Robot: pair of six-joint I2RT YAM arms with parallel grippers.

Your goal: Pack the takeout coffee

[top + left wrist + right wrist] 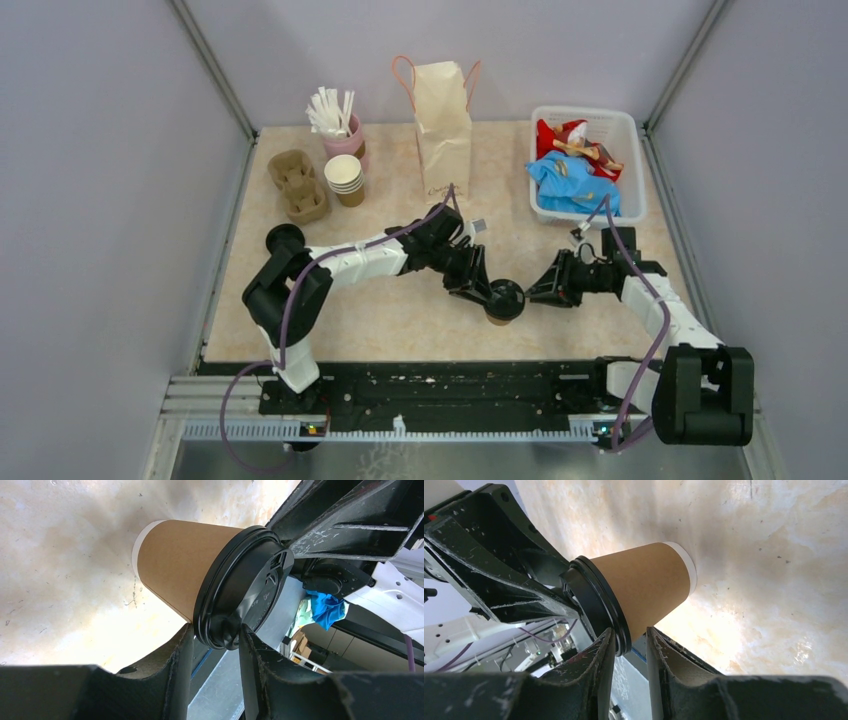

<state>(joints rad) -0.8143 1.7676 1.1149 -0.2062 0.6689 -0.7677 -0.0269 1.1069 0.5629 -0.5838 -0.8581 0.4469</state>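
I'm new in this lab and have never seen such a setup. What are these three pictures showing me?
Two robot arms are bolted at the near edge of a beige table. The wide picture looks down from above; the other two come from a camera on each wrist. On the table stand a tall cream paper bag, a white plastic basket of colourful packets, a pink cup of white straws, a stack of lidless brown cups and a cardboard cup carrier. The left gripper pinches the round black plastic lid of one small brown paper cup; the right gripper's fingers are at the lid's edge without gripping it.
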